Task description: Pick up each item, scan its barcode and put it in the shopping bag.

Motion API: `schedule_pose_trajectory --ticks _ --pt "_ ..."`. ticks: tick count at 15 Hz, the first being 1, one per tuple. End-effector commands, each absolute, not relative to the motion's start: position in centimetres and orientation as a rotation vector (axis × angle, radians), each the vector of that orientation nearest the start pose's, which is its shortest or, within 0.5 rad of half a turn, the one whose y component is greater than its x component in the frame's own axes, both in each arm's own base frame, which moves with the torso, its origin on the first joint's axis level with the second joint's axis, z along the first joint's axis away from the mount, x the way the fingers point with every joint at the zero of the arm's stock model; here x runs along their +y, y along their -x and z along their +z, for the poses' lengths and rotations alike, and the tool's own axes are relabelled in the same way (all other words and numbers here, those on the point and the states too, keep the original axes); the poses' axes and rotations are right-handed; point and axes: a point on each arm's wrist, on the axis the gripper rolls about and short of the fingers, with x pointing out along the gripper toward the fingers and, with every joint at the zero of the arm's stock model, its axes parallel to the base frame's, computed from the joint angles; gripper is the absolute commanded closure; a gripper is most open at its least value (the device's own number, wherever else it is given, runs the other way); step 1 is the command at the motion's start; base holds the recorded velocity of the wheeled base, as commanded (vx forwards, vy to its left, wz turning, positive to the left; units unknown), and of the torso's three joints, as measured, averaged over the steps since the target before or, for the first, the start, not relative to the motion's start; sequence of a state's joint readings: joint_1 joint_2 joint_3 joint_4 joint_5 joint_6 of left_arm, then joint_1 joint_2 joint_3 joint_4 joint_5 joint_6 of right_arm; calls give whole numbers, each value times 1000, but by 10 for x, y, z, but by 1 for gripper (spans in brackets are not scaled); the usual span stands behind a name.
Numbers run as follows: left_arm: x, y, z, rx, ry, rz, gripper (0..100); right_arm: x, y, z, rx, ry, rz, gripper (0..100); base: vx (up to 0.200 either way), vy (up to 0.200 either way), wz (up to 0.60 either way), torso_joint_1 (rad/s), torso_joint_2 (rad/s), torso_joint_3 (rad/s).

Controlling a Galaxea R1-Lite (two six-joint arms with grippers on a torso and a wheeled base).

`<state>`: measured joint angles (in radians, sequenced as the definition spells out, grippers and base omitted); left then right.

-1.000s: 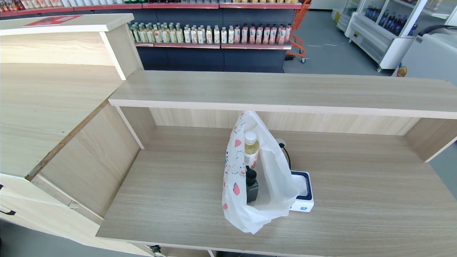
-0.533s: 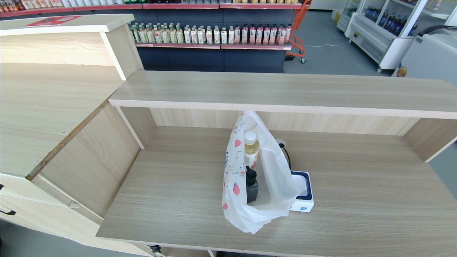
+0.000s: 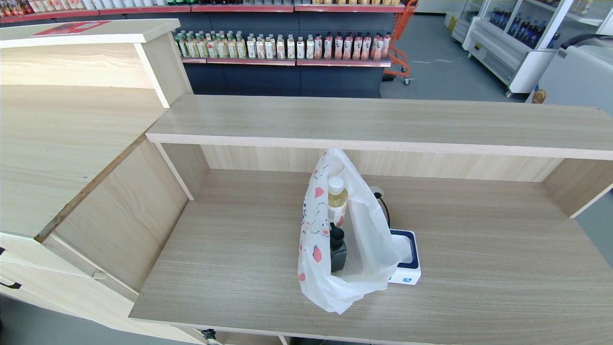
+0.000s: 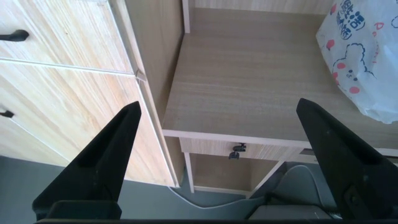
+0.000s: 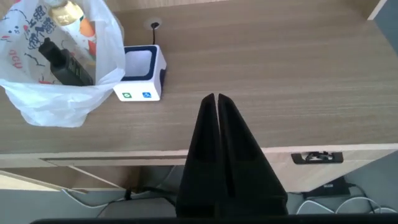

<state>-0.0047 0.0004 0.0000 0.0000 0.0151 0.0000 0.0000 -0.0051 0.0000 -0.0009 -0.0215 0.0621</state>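
Pale bottle (image 3: 337,197), dark bottle (image 3: 337,250) inside the shopping bag (image 3: 316,282), scanner (image 3: 408,272) just beside it. Left gripper (image 4: 219,104) wide, right gripper (image 5: 216,99) pinched together, empty

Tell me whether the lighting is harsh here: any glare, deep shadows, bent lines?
Head view: even light, only a faint shadow under the shopping bag on the counter, no glare; the upper shelf has edges that slant rather than bend. Left wrist view: the open left gripper is a dark silhouette against the lit counter. Right wrist view: the shut right gripper likewise.
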Motion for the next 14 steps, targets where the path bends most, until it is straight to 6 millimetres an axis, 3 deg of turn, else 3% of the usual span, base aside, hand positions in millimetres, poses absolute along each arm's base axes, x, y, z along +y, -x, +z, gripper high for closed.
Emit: schedule_pose_trajectory --ticks 1,8,14 --pt "0 23 75 0 0 11 0 0 23 75 -1 -63 -21 100 0 0 0 0 0 0" --pt "0 23 75 0 2 9 0 0 23 75 -1 -61 -21 100 0 0 0 0 0 0" --pt "0 23 75 0 -3 11 0 0 23 75 -1 -60 -21 100 0 -200 0 4 4 2"
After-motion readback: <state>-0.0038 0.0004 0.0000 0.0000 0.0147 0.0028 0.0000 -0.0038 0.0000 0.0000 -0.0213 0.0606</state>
